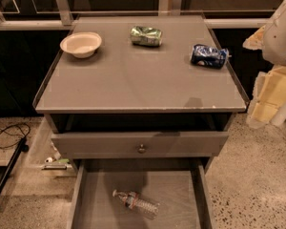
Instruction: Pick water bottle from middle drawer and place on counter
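Note:
The water bottle (136, 203) lies on its side on the floor of the open middle drawer (176, 187), white cap pointing left, near the drawer's front centre. The counter (133, 75) is the grey cabinet top above it. My gripper (266, 109) hangs at the right edge of the view, beside and higher than the counter's right front corner, well above and to the right of the bottle. It holds nothing that I can see.
On the counter stand a white bowl (81, 44) at the back left, a crushed green can (146, 36) at the back middle and a crushed blue can (209, 56) at the right. A drawer front with a round knob (142, 148) sits above the open drawer. A black cable (9, 132) lies on the floor at the left.

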`<state>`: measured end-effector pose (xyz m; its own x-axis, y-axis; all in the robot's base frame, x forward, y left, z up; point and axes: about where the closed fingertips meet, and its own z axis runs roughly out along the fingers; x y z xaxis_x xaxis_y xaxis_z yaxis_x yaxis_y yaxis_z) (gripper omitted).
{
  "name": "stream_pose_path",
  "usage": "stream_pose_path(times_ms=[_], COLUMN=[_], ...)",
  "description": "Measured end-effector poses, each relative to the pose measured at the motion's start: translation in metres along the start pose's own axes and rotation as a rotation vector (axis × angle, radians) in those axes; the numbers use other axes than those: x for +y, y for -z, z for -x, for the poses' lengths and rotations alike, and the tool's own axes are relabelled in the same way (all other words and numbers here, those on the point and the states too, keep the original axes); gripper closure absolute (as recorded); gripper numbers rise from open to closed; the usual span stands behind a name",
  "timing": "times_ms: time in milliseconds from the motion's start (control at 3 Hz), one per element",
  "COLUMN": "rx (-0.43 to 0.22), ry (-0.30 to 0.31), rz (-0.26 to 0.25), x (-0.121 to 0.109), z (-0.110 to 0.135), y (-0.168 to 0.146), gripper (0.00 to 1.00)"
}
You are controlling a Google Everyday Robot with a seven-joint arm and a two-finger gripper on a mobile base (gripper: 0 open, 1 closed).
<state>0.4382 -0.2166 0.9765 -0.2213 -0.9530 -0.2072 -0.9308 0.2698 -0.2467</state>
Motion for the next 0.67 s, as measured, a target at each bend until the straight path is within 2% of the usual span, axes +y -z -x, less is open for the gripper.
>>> stream_pose_path(times_ms=[667], rx=[-0.032], ry=[-0.005], rz=[-0.009], x=[-0.0007], z=[-0.0008], y=[0.0022], gripper=[0.0])
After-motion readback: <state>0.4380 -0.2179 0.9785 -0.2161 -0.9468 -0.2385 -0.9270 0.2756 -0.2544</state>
